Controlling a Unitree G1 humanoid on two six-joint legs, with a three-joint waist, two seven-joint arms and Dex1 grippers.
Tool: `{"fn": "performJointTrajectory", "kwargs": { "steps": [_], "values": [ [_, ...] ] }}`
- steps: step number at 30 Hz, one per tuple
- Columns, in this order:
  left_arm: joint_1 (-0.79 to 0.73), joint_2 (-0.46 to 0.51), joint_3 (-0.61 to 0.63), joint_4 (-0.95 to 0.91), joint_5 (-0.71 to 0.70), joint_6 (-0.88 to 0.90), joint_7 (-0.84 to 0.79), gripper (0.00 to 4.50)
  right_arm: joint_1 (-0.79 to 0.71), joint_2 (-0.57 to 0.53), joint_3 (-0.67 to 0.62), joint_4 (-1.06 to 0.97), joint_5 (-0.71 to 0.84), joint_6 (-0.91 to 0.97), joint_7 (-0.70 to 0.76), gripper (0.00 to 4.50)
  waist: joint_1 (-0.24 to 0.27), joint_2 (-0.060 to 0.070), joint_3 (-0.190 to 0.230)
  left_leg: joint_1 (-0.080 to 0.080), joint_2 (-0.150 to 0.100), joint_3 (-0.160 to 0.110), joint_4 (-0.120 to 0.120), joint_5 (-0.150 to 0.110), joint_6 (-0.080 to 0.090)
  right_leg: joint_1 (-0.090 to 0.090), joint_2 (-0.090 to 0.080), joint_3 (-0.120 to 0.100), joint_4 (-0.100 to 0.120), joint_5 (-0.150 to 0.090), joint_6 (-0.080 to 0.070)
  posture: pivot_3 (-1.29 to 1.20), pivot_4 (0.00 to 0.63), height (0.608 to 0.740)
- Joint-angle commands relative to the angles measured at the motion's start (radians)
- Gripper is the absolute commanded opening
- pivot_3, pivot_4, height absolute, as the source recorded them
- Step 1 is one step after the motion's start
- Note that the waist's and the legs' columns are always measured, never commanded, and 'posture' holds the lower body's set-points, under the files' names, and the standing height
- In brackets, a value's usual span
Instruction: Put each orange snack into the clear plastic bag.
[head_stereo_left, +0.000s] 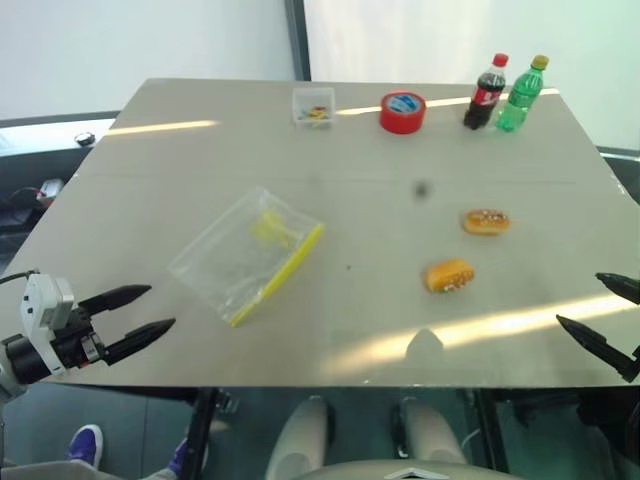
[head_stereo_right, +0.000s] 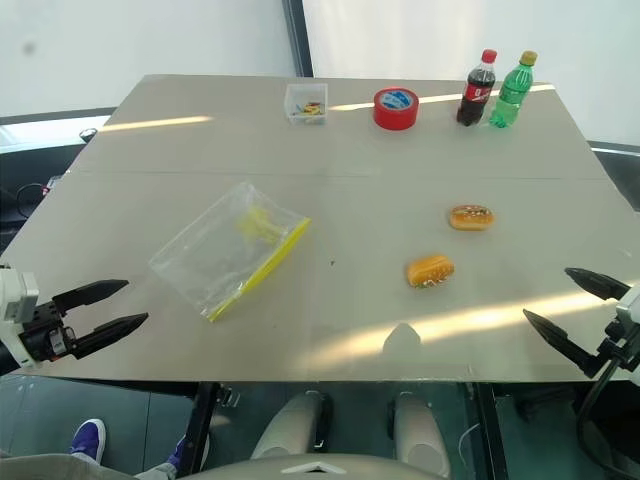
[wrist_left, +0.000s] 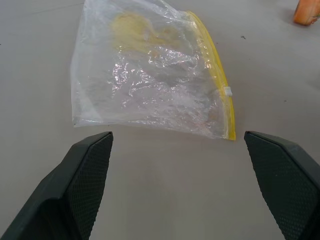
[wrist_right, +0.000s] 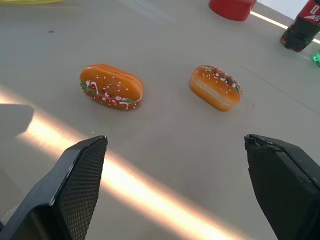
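Plainly, the two small orange bun-shaped toy snacks (wrist_right: 111, 86) (wrist_right: 215, 87) are rounded and may roll from a pinch; the flat clear plastic bag with its yellow seal strip (wrist_left: 150, 70) lies limp, its mouth hard to part. Snacks sit just ahead of the released right gripper (head_stereo_right: 580, 312), untouched; the bag lies ahead of the released left gripper (head_stereo_left: 142, 313).

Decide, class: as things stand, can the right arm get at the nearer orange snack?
Probably yes: the right gripper is open, and only bare table lies between it and the nearer orange snack.
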Motion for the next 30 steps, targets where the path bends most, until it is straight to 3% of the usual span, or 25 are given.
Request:
{"fn": "performJointTrajectory", "kwargs": {
  "steps": [1, 11, 18, 22, 30],
  "values": [
    [-0.009, 0.002, -0.004, -0.045, -0.014, 0.036, 0.025, 4.45, -0.021, -0.017, -0.001, 0.007, 0.001, -0.026, 0.002, 4.5, 0.0, 0.0, 0.0, 0.0, 0.0, 0.0, 0.0, 0.0, 0.0, 0.0, 0.0, 0.0, 0.0, 0.0, 0.0, 0.0, 0.15, 0.74],
    [0.044, -0.051, -0.034, -0.219, -0.04, 0.321, 0.271, 4.45, -0.152, -0.03, 0.153, -0.003, 0.03, -0.009, -0.004, 4.5, -0.004, 0.001, 0.0, -0.001, 0.0, 0.0, -0.001, 0.0, 0.0, -0.001, 0.0, 0.0, -0.001, 0.001, 0.0, 0.0, 0.15, 0.74],
    [-0.007, -0.027, 0.016, -0.184, -0.327, 0.826, 0.343, 4.45, -0.272, -0.021, 0.382, -0.102, 0.013, 0.005, -0.022, 4.5, -0.001, 0.001, 0.001, 0.0, 0.0, -0.003, -0.001, 0.0, 0.0, 0.0, 0.001, -0.003, 0.0, 0.001, 0.0, 0.0, 0.15, 0.74],
    [-0.092, -0.147, 0.024, -0.093, -0.378, 0.914, 0.474, 4.45, -0.343, -0.007, 0.499, -0.119, -0.02, -0.006, -0.043, 4.5, 0.0, 0.002, 0.001, 0.0, -0.001, -0.002, 0.0, 0.0, 0.0, 0.0, 0.002, -0.006, 0.0, 0.001, 0.0, 0.0, 0.15, 0.74],
    [-0.268, -0.378, 0.009, -0.078, -0.456, 0.97, 0.702, 4.45, -0.378, -0.018, 0.556, -0.126, -0.038, -0.025, -0.037, 4.5, 0.025, 0.015, -0.008, 0.005, -0.003, -0.002, 0.001, 0.0, 0.0, 0.004, 0.0, -0.005, 0.002, 0.001, 0.001, 0.0, 0.15, 0.74]
  ]
}}
